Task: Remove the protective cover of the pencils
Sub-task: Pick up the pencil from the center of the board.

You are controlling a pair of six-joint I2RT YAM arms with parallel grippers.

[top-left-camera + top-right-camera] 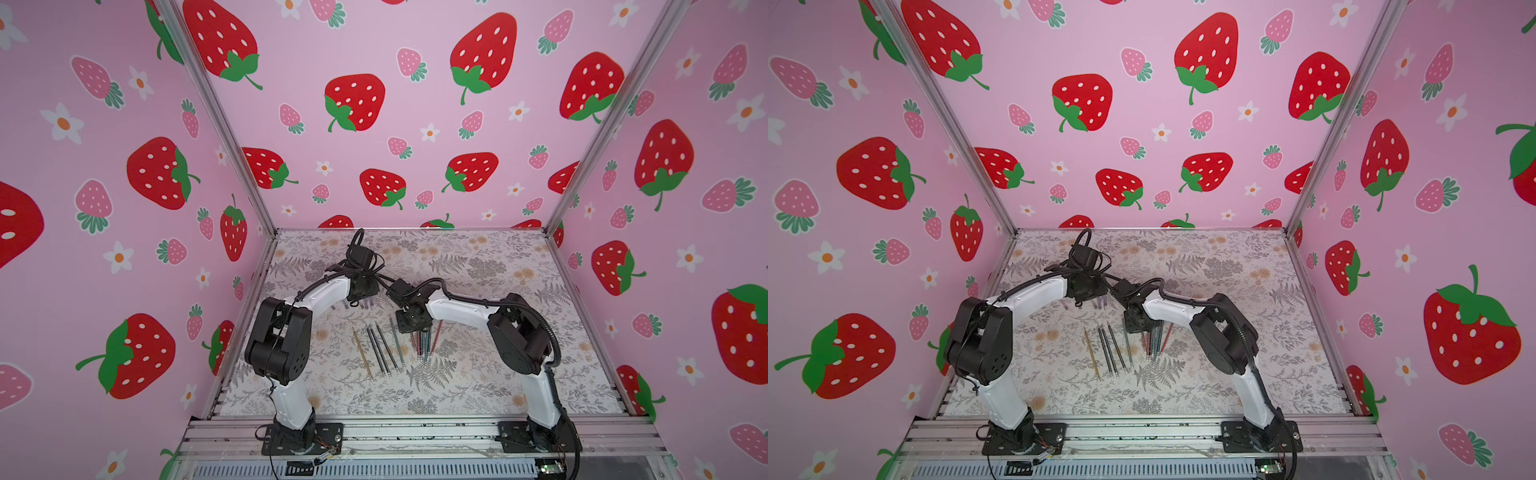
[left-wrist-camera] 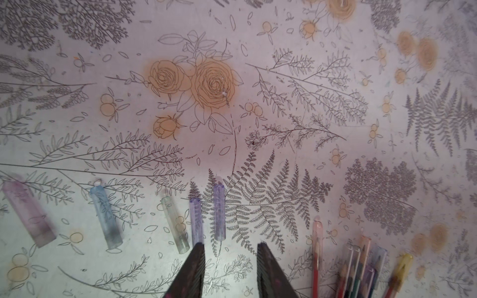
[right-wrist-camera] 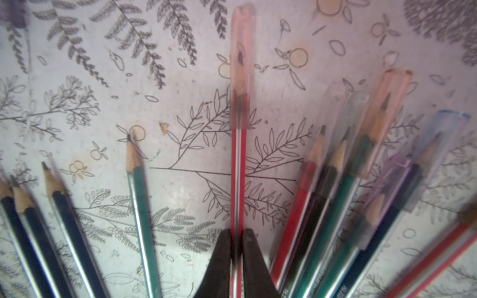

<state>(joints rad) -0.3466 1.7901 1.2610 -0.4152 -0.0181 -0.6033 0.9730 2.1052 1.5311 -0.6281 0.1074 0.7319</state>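
Note:
My right gripper is shut on a red pencil whose tip sits inside a clear pink cover. Beside it lies a bunch of pencils wearing clear covers. On the other side lie bare dark pencils and a bare teal pencil. In both top views the pencils lie mid-table, under the right gripper. My left gripper is open and empty. Loose covers lie just beyond it: two purple ones, a pale green one, a blue one and a pink one.
The floral table mat is walled in by strawberry-print panels with metal corner posts. An aluminium rail with both arm bases runs along the front. The two wrists are close together above the middle of the mat.

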